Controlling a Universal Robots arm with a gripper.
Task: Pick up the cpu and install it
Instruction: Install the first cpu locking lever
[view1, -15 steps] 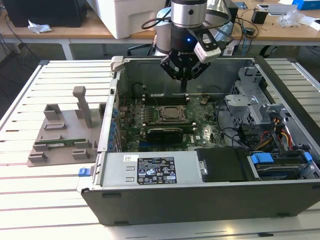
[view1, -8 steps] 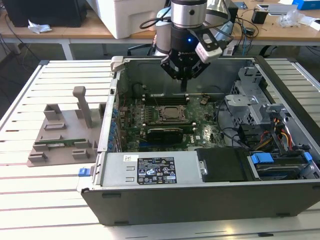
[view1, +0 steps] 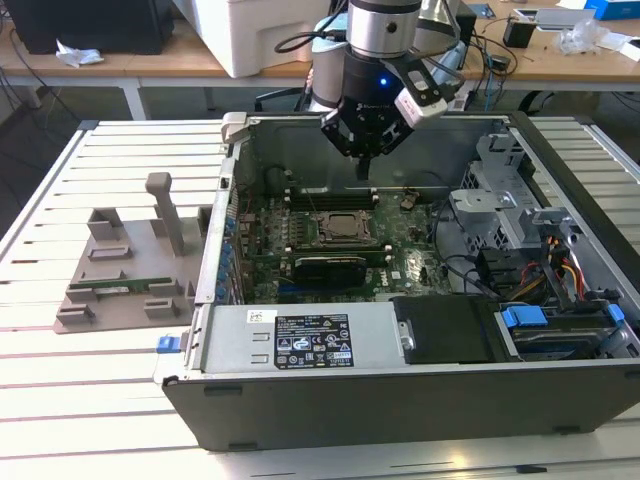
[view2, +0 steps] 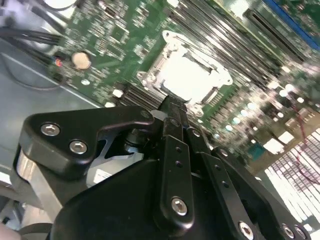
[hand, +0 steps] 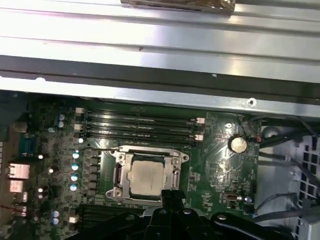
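Note:
The cpu (hand: 147, 177), a flat square chip with a silver top, lies in the motherboard socket (hand: 120, 165) inside the open computer case. In the second wrist view the cpu (view2: 192, 77) shows as a bright square in the metal socket frame. My gripper (view1: 365, 166) hangs above the board, a little behind the socket (view1: 345, 228) in the exterior view. Its fingers are shut together with nothing visible between them. In both wrist views the gripper (hand: 170, 196) (view2: 173, 106) sits at the socket's edge, apart from the chip.
Memory slots (hand: 140, 127) run beside the socket, with a coin battery (hand: 238, 144) and cables (hand: 285, 150) nearby. The case wall (view1: 400, 350), drive bays (view1: 520, 230) and a black card (view1: 330, 265) surround the board. A grey fixture (view1: 130, 270) holds a green stick outside the case.

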